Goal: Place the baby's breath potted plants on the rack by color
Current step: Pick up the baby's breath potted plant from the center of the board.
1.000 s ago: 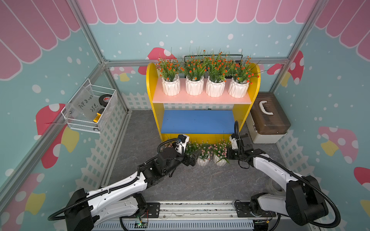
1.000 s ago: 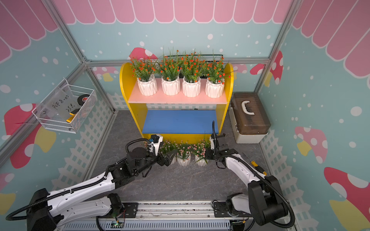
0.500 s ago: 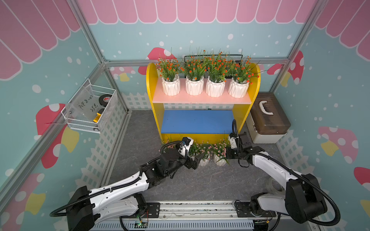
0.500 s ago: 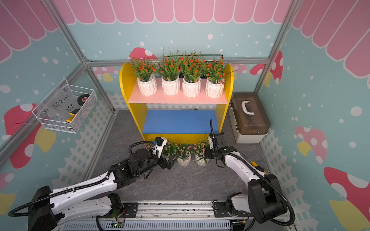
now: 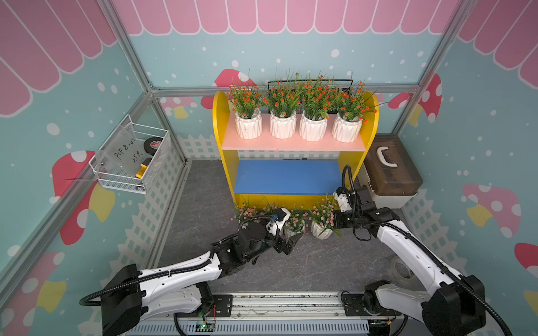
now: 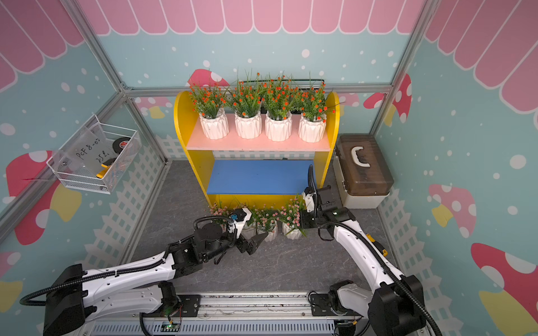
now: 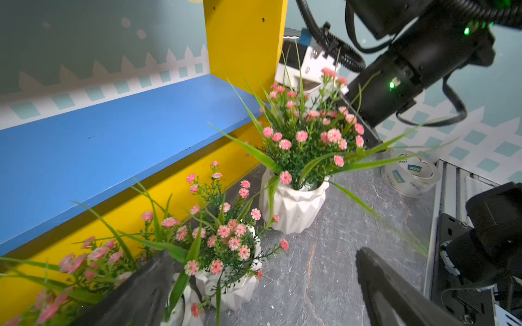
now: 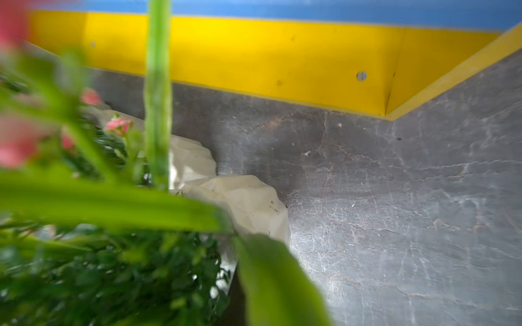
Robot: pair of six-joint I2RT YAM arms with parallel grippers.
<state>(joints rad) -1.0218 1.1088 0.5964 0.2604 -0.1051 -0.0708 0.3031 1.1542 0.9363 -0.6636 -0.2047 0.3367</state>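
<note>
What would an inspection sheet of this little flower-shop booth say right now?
Surface: grey marbled tabletop, no spills seen.
Job's things: four orange-flowered potted plants line the pale pink shelf of the yellow-sided rack; blue shelf bare; pink-flowered potted plants stand on the tabletop before it.
Clutter: clear tape roll; brown-lidded storage box; white wire basket on the wall.
Grippers: left gripper open beside a pink plant; right gripper shut, buried in the rightmost pink plant's foliage, hold unclear.
Cables: black corrugated hoses run along both arms.
Surroundings: teal mushroom-print walls.
</note>
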